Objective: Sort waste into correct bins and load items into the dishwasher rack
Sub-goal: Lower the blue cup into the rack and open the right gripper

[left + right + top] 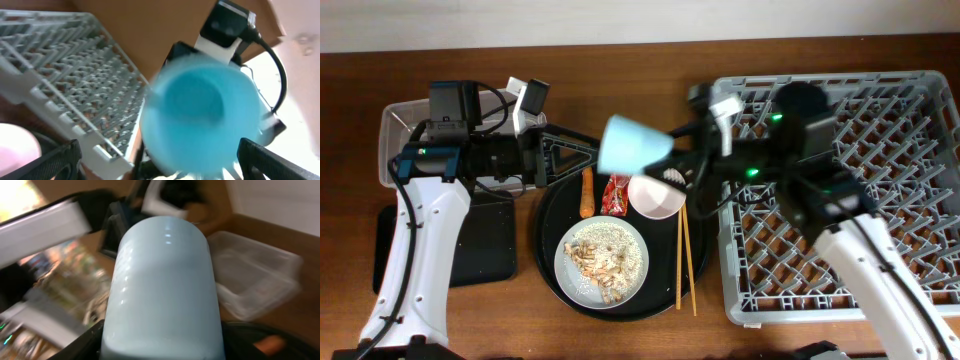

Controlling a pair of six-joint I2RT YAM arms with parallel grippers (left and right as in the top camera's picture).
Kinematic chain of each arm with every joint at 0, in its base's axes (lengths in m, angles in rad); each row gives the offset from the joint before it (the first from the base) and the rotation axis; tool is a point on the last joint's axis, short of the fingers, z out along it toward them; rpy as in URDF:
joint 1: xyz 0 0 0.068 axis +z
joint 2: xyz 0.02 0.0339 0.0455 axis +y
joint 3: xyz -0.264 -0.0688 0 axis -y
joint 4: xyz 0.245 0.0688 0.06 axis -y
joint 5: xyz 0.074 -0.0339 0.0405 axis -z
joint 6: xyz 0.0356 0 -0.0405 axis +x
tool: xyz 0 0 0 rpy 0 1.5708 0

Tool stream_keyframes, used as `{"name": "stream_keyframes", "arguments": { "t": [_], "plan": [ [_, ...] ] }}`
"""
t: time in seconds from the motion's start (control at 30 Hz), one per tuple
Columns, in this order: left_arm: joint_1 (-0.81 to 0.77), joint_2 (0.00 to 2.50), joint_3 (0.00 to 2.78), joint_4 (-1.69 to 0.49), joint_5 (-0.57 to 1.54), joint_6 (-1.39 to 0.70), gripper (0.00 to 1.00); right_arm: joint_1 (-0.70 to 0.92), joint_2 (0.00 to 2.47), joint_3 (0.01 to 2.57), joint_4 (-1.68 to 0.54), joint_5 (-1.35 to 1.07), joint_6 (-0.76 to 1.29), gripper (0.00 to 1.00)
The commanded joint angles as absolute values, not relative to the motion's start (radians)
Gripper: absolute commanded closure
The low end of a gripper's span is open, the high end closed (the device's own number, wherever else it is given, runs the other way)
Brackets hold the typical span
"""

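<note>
My right gripper (pixel 677 150) is shut on the light blue cup (pixel 633 145) and holds it on its side above the round tray, mouth toward the left arm. The cup fills the right wrist view (pixel 162 280) between the fingers (pixel 162 345). My left gripper (pixel 588 150) is open and empty, its fingers either side of the cup's mouth (pixel 200 120) but apart from it (pixel 160 170). The carrot (pixel 587 192), red wrapper (pixel 617 194), pinkish bowl (pixel 656 196), grey plate (pixel 563 272) with food scraps (pixel 601 262) and chopsticks (pixel 685 262) lie below. I cannot make out the tissue.
The grey dishwasher rack (pixel 840 200) fills the right side. The clear tub (pixel 395 130) is at the far left, partly under the left arm, with the flat black tray (pixel 485 250) in front of it. The waste and dishes sit on a round black tray (pixel 548 215).
</note>
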State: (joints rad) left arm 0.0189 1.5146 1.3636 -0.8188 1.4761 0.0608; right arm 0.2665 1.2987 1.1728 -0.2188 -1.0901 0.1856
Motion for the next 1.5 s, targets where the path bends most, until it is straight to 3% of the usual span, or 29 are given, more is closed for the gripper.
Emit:
{"name": "stream_keyframes", "arguments": {
  "t": [0.0,0.17,0.37,0.7,0.87,0.9,1.0,1.2,1.3,1.47],
  "plan": [
    [0.044,1.514,1.373,-0.816,1.366,0.073,0.01,0.136,1.209,1.18,-0.385,-0.838,0.162,0.45],
    [0.049,1.514,1.373,-0.817,1.335,0.073,0.01,-0.027,1.128,1.18,-0.739,-0.418,0.173,0.5],
    [0.049,1.514,1.373,-0.828,1.254,0.073,0.01,-0.22,1.132,1.18,-1.012,-0.107,0.262,0.5],
    [0.049,1.514,1.373,-0.848,1.248,0.073,0.01,-0.521,1.298,1.18,-1.081,-0.014,0.324,0.5],
    [0.049,1.514,1.373,-0.85,1.248,0.073,0.01,-0.531,1.385,1.18,-1.084,-0.028,0.323,0.49],
    [0.049,1.514,1.373,-0.851,1.248,0.073,0.01,-0.531,1.393,1.18,-1.082,-0.023,0.323,0.46],
    [0.049,1.514,1.373,-0.864,1.248,0.073,0.01,-0.531,1.4,1.187,-1.08,-0.053,0.323,0.21],
    [0.049,1.514,1.373,-0.869,1.248,0.073,0.01,-0.517,1.362,1.335,-1.155,-0.339,0.184,0.08],
    [0.049,1.514,1.373,-0.868,1.213,0.073,0.01,-0.452,1.298,1.388,-1.165,-0.444,0.13,0.02],
    [0.047,1.503,1.373,-0.873,1.007,-0.004,0.01,-0.22,1.2,1.39,-1.134,-0.434,0.112,0.02]
  ]
}}
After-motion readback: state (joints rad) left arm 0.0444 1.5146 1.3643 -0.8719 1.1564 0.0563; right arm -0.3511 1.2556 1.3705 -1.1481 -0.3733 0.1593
